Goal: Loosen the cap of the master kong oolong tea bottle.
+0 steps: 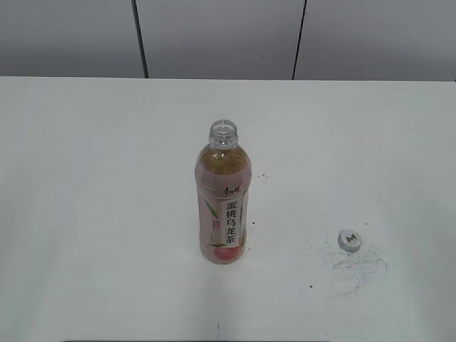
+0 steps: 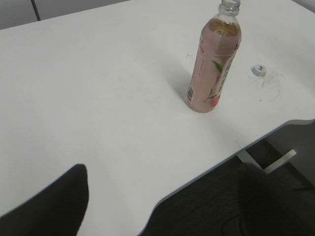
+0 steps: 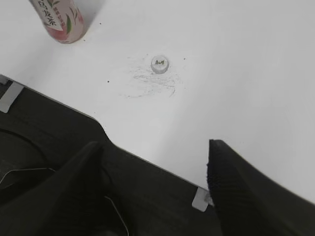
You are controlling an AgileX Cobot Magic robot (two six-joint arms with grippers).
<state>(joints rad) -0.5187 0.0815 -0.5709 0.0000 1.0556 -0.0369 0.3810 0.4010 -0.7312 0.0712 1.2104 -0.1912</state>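
Note:
The master kong oolong tea bottle [image 1: 223, 206] stands upright in the middle of the white table [image 1: 85, 178], its neck bare and uncapped. It also shows in the left wrist view, bottle [image 2: 211, 73], and its base in the right wrist view, bottle [image 3: 61, 19]. The cap [image 1: 349, 240] lies on the table to the bottle's right, apart from it, mark side up; cap [image 2: 259, 70], cap [image 3: 159, 63]. Neither gripper shows in the exterior view. My left gripper [image 2: 162, 167] hangs open over the table's front edge. My right gripper [image 3: 155, 145] is open and empty, near the front edge below the cap.
Grey scuff marks [image 1: 356, 263] smear the table around the cap. The table's front edge [image 3: 147, 160] has a curved cut-out with dark floor below. Grey wall panels [image 1: 221, 35] stand behind the table.

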